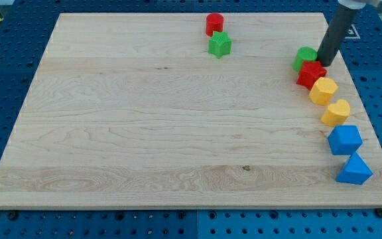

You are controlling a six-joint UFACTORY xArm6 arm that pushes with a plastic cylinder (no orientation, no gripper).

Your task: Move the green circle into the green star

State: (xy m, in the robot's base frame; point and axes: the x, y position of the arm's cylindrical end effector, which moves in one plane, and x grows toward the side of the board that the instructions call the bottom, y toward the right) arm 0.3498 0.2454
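I have no fingers, only my tip (323, 64), resting just right of the green circle (304, 58) near the surface's (144, 133) right edge, by the red star (310, 74). The green star (220, 44) sits near the top edge, below the red cylinder (214, 24). I should push leftward, slightly upward, staying centred behind the circle.

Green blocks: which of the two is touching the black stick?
The green circle at the view's right edge. My tip rests against its right side. The green star sits far off near the view's top, below the red cylinder.
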